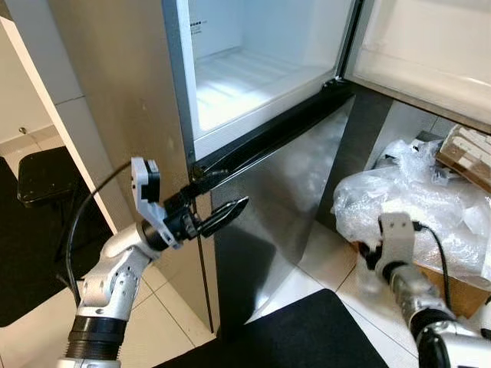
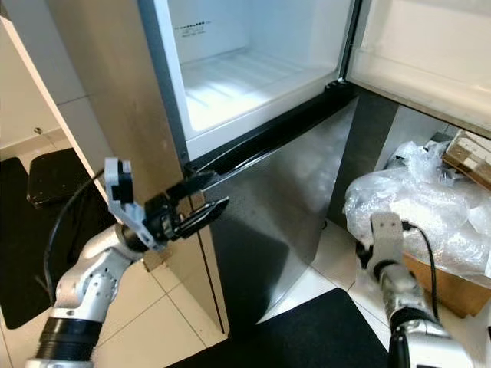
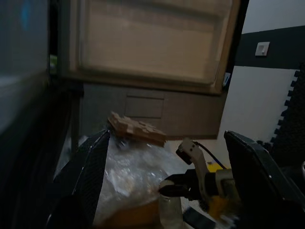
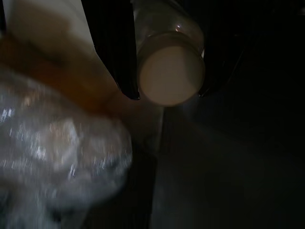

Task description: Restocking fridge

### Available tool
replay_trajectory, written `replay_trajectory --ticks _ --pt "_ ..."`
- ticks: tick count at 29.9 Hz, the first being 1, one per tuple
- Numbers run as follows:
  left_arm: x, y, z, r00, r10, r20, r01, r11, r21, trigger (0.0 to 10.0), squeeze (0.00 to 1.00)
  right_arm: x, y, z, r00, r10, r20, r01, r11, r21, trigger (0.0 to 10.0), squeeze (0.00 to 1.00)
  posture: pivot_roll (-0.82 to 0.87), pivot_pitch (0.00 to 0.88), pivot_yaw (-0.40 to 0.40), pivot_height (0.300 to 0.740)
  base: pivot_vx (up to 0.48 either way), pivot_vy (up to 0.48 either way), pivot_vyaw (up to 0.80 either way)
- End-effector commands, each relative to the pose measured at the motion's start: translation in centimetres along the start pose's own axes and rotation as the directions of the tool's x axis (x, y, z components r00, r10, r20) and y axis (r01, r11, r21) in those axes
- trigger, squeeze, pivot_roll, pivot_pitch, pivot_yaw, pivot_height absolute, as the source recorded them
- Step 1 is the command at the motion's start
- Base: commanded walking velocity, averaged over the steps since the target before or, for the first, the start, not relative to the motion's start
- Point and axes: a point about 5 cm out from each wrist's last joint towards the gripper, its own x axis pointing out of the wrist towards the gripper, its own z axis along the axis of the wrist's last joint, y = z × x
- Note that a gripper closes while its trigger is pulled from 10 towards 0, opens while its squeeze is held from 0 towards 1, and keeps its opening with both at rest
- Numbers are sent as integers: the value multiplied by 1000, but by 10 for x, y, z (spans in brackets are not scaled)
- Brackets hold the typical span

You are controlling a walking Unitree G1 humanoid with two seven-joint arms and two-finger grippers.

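The fridge stands with its upper compartment (image 1: pixel 245 77) open, white and bare inside, and the upper door (image 1: pixel 430 46) swung out to the right. The steel lower door (image 1: pixel 291 199) sits below it. My left gripper (image 1: pixel 234 188) is open at that door's top left corner, one finger above the edge and one in front of it, with nothing between them. Low on the right, my right gripper (image 4: pixel 167 94) is shut on a clear bottle (image 4: pixel 170 71) with a pale cap, beside the plastic wrap. The left wrist view also catches the bottle (image 3: pixel 169 212).
A heap of crumpled plastic wrap (image 1: pixel 414 199) lies over a cardboard box on the floor at right, with a carton (image 1: pixel 468 153) behind it. A black mat (image 1: pixel 307 337) lies before the fridge. A black stool (image 1: pixel 46 176) stands at far left.
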Motion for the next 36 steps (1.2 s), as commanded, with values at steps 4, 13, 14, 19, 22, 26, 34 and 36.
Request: replay_trajectory --ticks 4,13,14,19,22,26,34,36 --pt "12 -3 17 998 -16 -58 25 988 154 10000 0 5 -12 50 979 86 186 -86 996 -11 10000 0 14 0 22 740 0 0 0" --pt "18 -1 17 999 37 -38 -32 990 140 10000 0 4 -28 81 960 53 274 -43 998 -40 10000 0 9 0 23 740 0 0 0" --pt "18 -1 17 999 37 -38 -32 990 140 10000 0 4 -28 81 960 53 274 -43 998 -40 10000 0 9 0 23 740 0 0 0" --pt "20 -2 9 997 59 -56 -53 994 100 10000 0 6 -28 69 980 25 196 -13 998 -62 10000 0 7 0 20 740 0 0 0" --pt "21 -5 6 997 49 -62 -44 995 84 10000 0 6 -26 62 985 12 174 -5 999 -39 10000 0 7 0 20 740 0 -176 0" --pt "24 -8 2 997 40 -69 -36 998 57 10000 0 8 -12 53 987 41 156 -37 999 -26 10000 0 3 0 18 740 0 -393 0" --pt "28 -11 1 997 27 -66 -24 999 47 10000 0 12 9 49 982 123 141 -116 992 -55 10000 0 3 0 18 740 0 -461 100" --pt "28 -10 1 998 29 -64 -26 999 46 10000 0 12 10 49 981 134 139 -126 990 -61 10000 0 3 0 18 740 0 -428 800"
